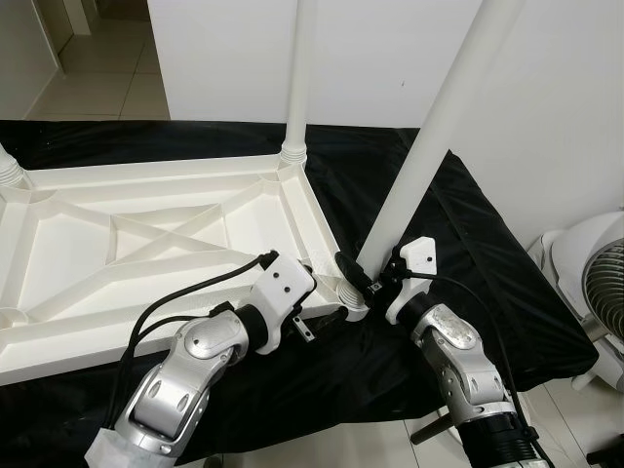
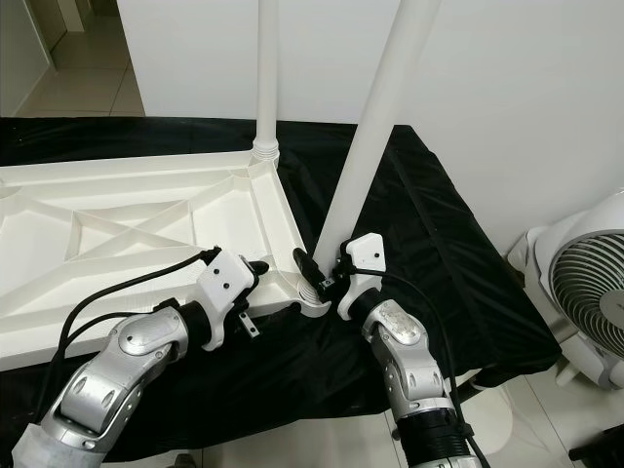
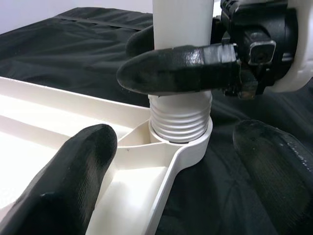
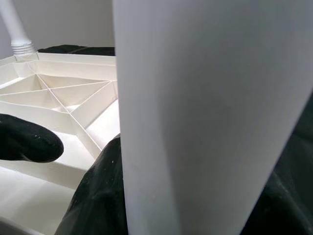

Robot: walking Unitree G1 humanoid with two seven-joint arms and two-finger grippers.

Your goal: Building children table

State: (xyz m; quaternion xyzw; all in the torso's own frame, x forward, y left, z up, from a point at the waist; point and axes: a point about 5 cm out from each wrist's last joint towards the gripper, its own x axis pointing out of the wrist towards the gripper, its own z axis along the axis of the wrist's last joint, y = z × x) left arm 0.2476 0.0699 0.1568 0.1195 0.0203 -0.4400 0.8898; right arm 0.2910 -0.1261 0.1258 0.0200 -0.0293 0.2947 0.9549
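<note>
The white plastic tabletop [image 1: 146,244] lies upside down on a surface covered with a black cloth [image 1: 487,263], ribbed underside facing up. The recessed underside is divided by diagonal ribs into shallow compartments; all visible compartments are bare.

Two white legs and the base of a third, at the far left corner, are in view. The far leg [image 1: 297,78] stands upright in the far right corner socket. The near leg [image 1: 439,136] rises from the near right corner socket [image 3: 188,142] and tilts toward the robot's right. In the left wrist view its threaded end [image 3: 180,115] sits in the socket with several thread turns exposed above the rim.

Right arm: bent at the elbow and reaching forward from the lower right. The right gripper [image 1: 363,275] is closed around the near leg just above the threaded end, one black finger on each side of the tube. In the right wrist view the leg lies directly between the fingers [image 4: 98,196] and touches them.

Left arm: extended forward from the lower left, forearm angled toward the near right corner. The left gripper [image 1: 322,292] is spread wide with nothing held. In the left wrist view one of its fingers lies over the tabletop rib and the other over the black cloth, with the corner socket between them and ahead.

A white fan [image 1: 595,292] stands on the floor at the right, well apart from the tabletop.
</note>
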